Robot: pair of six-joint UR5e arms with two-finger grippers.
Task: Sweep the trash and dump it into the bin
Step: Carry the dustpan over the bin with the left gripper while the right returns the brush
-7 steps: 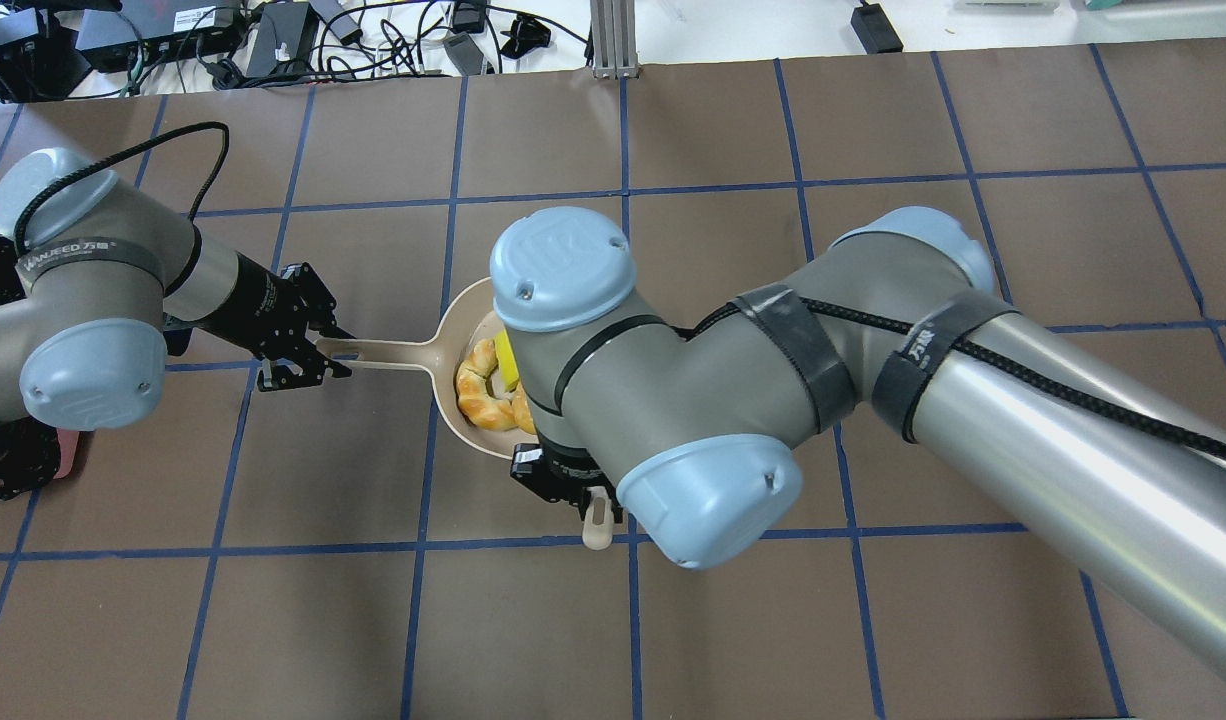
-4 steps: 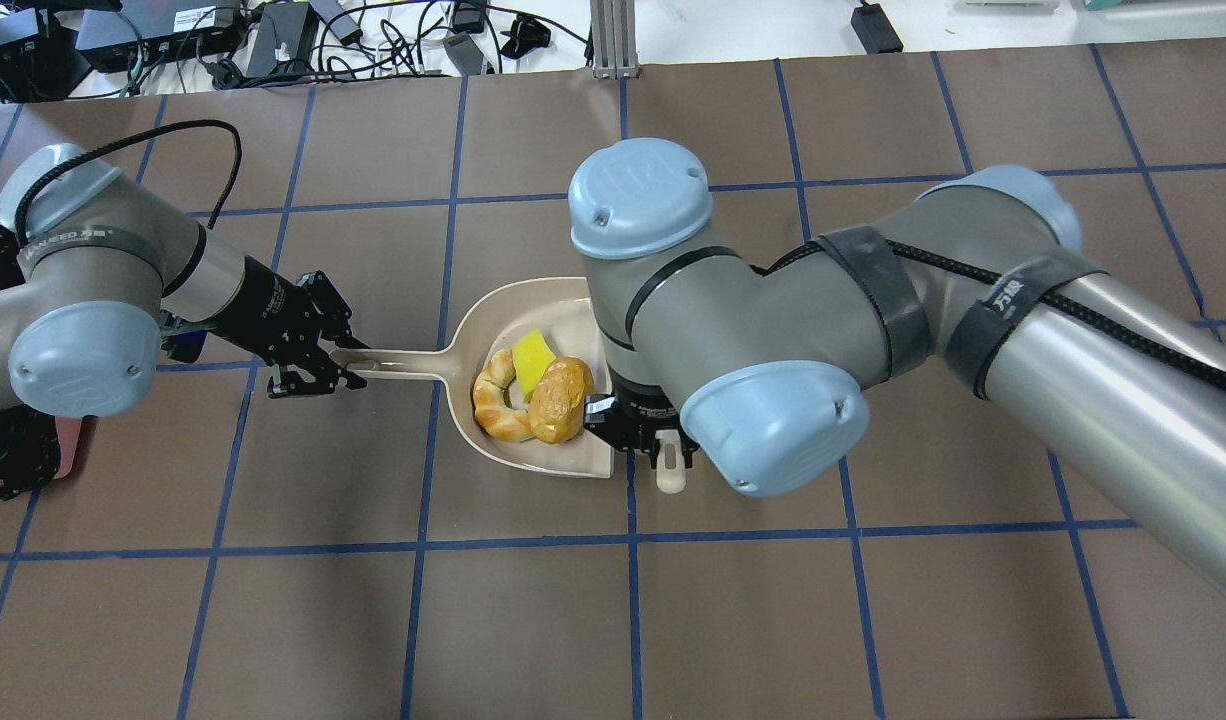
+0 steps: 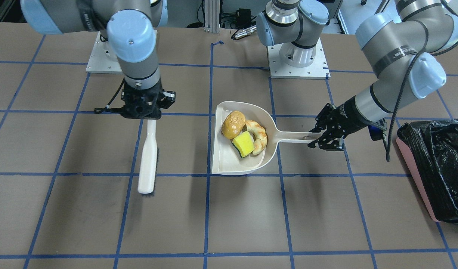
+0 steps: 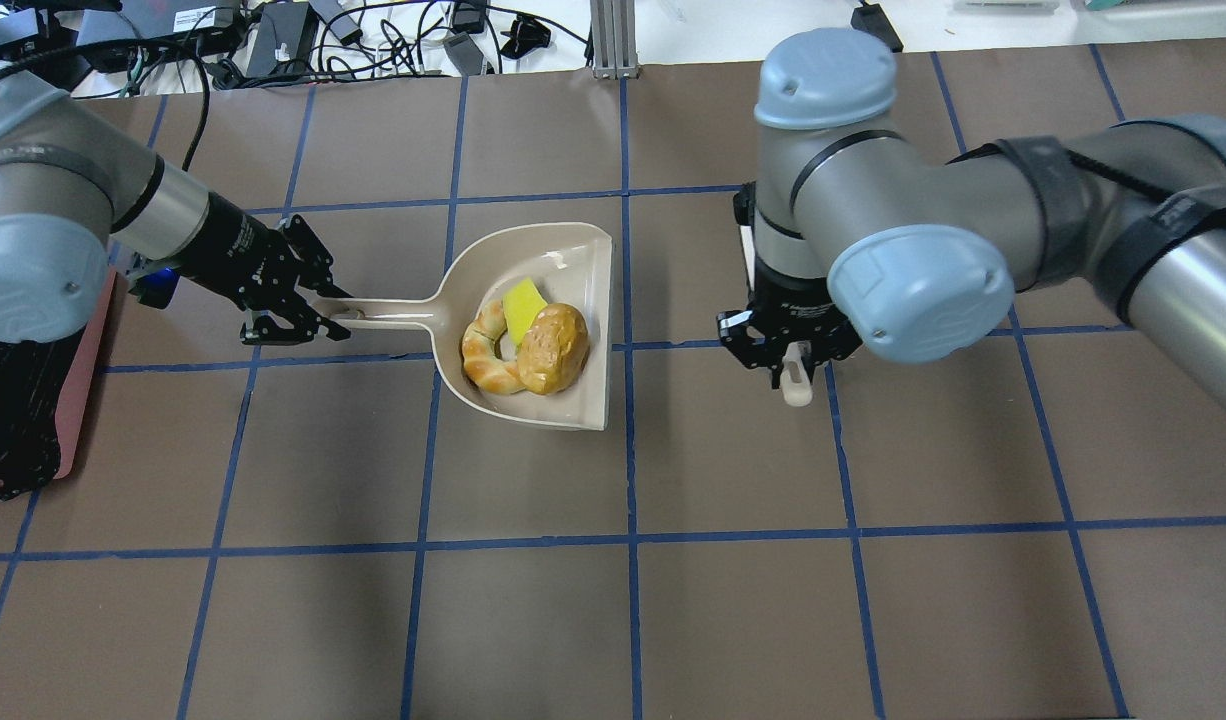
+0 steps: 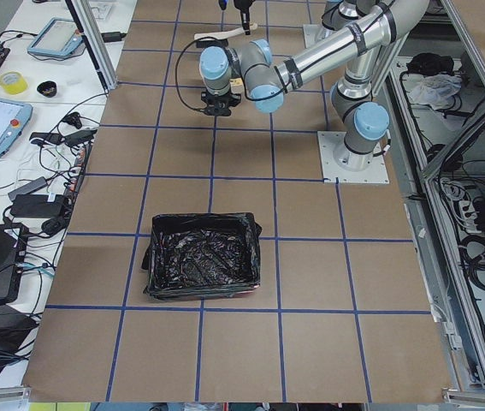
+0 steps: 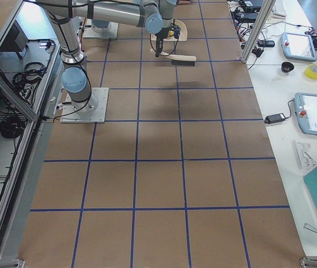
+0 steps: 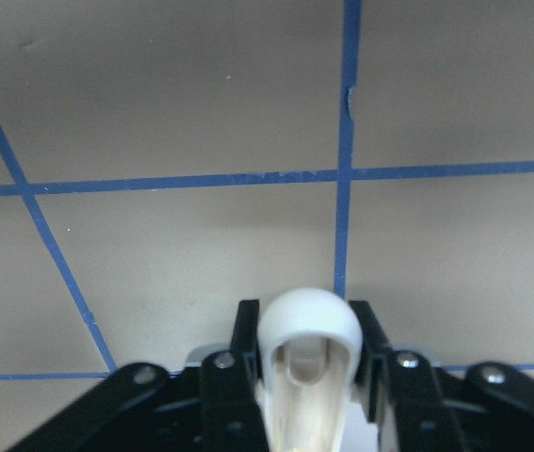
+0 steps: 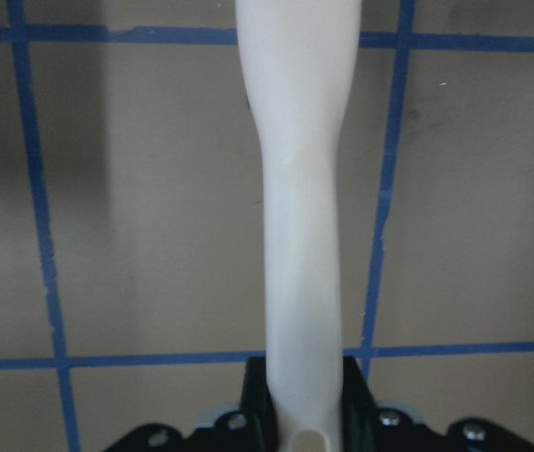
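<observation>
The left gripper is clamped on the handle end of the beige dustpan, whose straight open lip faces right. All three trash pieces lie inside the pan. The croissant-like piece sits toward the curved back wall and the yellow wedge just beyond it on the far side. The roll is nearest the lip but short of it. The right gripper is closed on the handle of the brush, well to the right of the lip, with bare table between them. The bin stands at the table's left end, beyond the left gripper, its black-lined mouth facing up. Since a moment ago the brush has drawn away rightward from the lip, and the dustpan and left gripper have risen a little.
</observation>
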